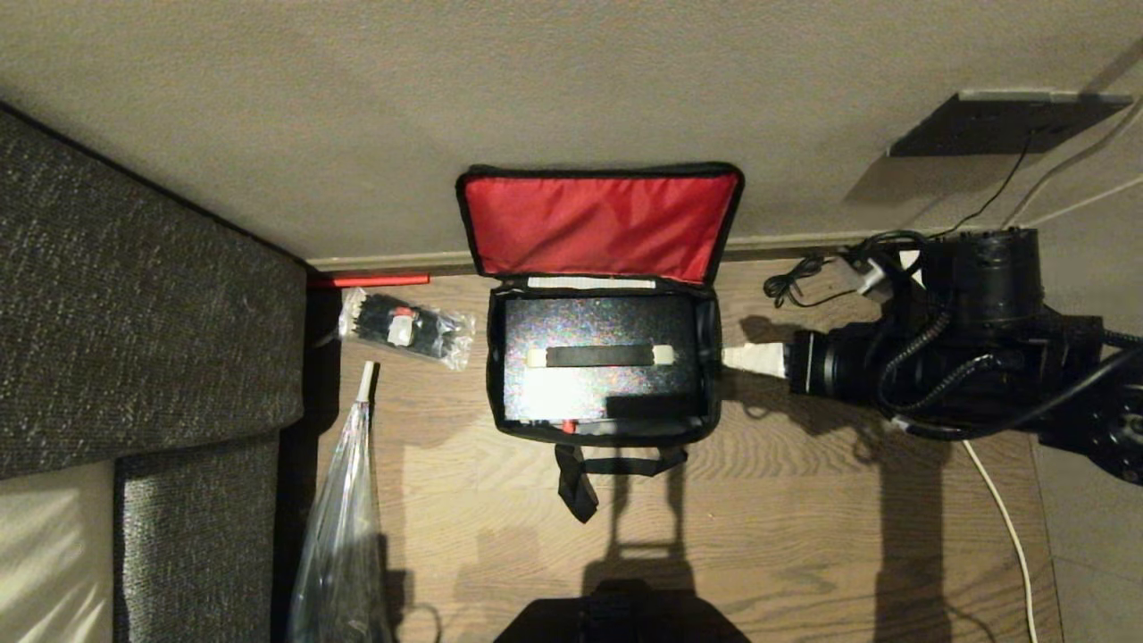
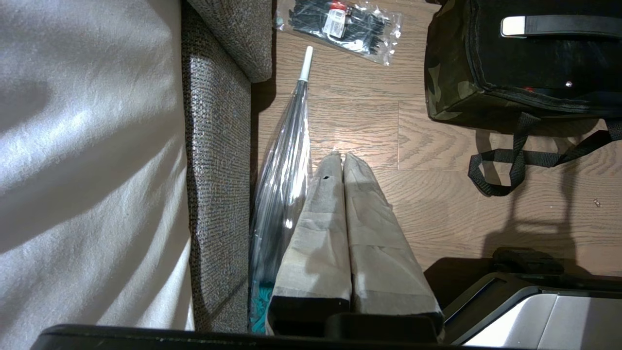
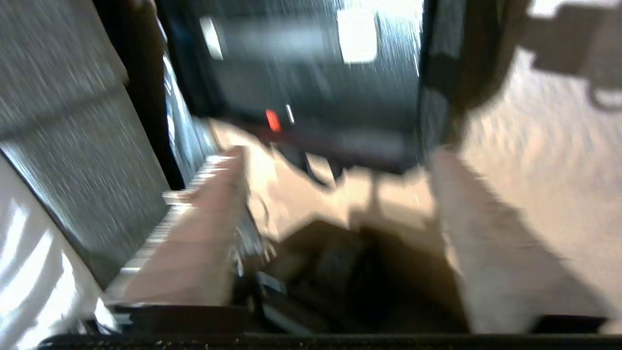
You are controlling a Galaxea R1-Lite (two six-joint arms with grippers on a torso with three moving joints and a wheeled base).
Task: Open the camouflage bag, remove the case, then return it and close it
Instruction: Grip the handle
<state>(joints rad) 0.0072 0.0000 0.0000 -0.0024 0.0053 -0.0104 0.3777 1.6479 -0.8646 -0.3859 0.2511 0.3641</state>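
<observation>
I've got one camouflage bag (image 1: 604, 375) on the wood floor (image 1: 804, 500), lid thrown back against the wall so the red lining (image 1: 600, 223) faces me, its long axis running left to right across my head view and the open mouth facing up. Inside it lies one case (image 1: 598, 362), flat and black, one dark handle strip across its middle, long side lined up with the bag. One black strap loop (image 1: 616, 469) trails off the near side toward me. My right gripper (image 1: 755, 357) sits just beside the bag's right wall, pointing in at it sideways, fingers (image 3: 481, 253) spread apart with nothing between them; that wrist view is blurred. My left gripper (image 2: 343, 156) hangs low near the sofa (image 2: 218, 146), fingers pressed together, well apart from the bag. One clear packet of black ties (image 1: 406, 329) lies left of the bag, and one clear folded umbrella (image 1: 344, 536) runs along the sofa edge.
</observation>
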